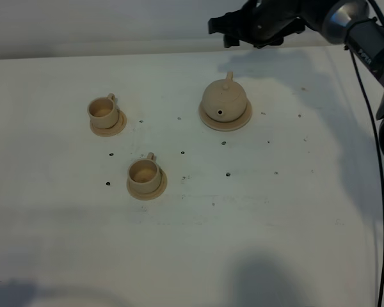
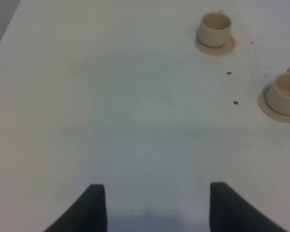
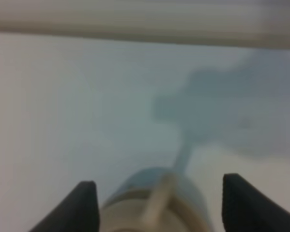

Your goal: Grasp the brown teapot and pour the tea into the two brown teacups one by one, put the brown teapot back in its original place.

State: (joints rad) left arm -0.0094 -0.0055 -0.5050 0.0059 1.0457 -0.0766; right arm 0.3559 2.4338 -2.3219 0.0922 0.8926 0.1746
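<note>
My right claw (image 1: 225, 33) hangs raised just beyond the brown teapot (image 1: 224, 97), on its handle side. Its dark fingers (image 3: 84, 205) are spread wide and pinch nothing. In the wrist view the teapot shows blurred in the gap beneath them, and I cannot tell whether anything touches it. The teapot stands upright with its lid on, centred on the wide saucer (image 1: 244, 117), its spout pointing away from my claw. Well out to the teapot's left, at about the same depth, stands the far teacup (image 1: 103, 111). The near teacup (image 1: 144, 173) stands left of the teapot too, but closer to the high camera. Each is upright on its own small saucer (image 1: 109, 131). My left claw (image 2: 157, 208) is also spread and empty, hanging over the white table (image 2: 111, 121) on the cups' side of the teapot, with both cups ahead of it
</note>
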